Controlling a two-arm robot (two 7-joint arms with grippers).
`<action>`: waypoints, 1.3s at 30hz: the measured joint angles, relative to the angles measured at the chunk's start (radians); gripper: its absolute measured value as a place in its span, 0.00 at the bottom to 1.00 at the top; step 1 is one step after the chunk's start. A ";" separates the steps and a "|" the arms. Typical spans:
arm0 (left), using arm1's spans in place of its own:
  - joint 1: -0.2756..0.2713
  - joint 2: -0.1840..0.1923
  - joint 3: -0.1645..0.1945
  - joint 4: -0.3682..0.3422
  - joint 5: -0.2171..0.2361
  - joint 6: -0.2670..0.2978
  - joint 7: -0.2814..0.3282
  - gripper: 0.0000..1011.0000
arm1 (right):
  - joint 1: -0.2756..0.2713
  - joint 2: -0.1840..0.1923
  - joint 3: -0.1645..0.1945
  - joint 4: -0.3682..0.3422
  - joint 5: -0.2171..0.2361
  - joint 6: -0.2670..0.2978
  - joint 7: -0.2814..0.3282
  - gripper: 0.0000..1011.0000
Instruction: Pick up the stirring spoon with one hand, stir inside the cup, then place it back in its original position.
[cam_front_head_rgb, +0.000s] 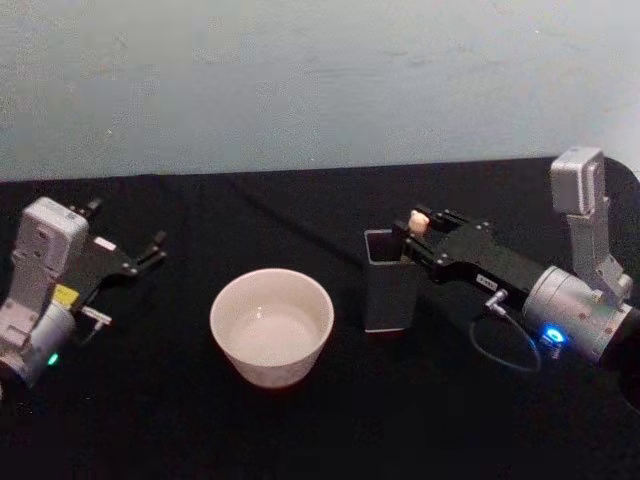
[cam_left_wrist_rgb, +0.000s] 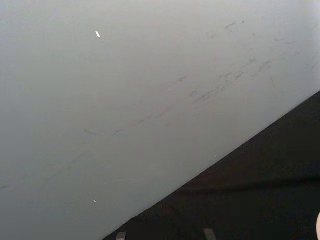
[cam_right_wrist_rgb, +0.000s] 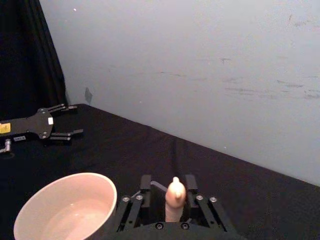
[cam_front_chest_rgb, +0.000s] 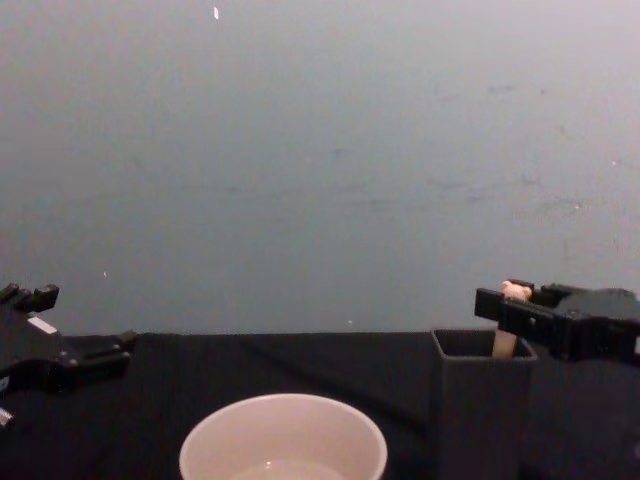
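The stirring spoon (cam_right_wrist_rgb: 175, 196) stands in the dark grey square holder (cam_front_head_rgb: 388, 285), its beige bear-topped handle (cam_front_head_rgb: 420, 218) sticking up above the rim. My right gripper (cam_right_wrist_rgb: 168, 183) is at the holder's top, open, with one finger on each side of the handle and a small gap on one side. From the chest view the handle (cam_front_chest_rgb: 507, 335) leans inside the holder (cam_front_chest_rgb: 480, 400). The cream-white cup (cam_front_head_rgb: 272, 325) sits left of the holder and holds a little clear liquid. My left gripper (cam_front_head_rgb: 128, 226) rests open at the table's left, away from everything.
A black cloth (cam_front_head_rgb: 330, 430) covers the table, and a pale wall (cam_front_head_rgb: 320, 80) runs along its far edge. A grey cable (cam_front_head_rgb: 500, 345) loops below the right wrist. A gap of cloth separates the cup (cam_front_chest_rgb: 283, 440) from the holder.
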 joint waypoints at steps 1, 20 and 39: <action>0.000 0.000 0.000 0.000 0.000 0.000 0.000 0.99 | 0.000 0.000 0.000 0.000 0.000 0.000 0.000 0.44; 0.000 0.000 0.000 0.000 0.000 0.000 0.000 0.99 | 0.000 0.000 0.000 0.000 0.002 -0.001 0.001 0.99; 0.000 0.000 0.000 0.000 0.000 0.000 0.000 0.99 | -0.002 -0.062 0.120 -0.021 -0.099 -0.117 -0.212 0.99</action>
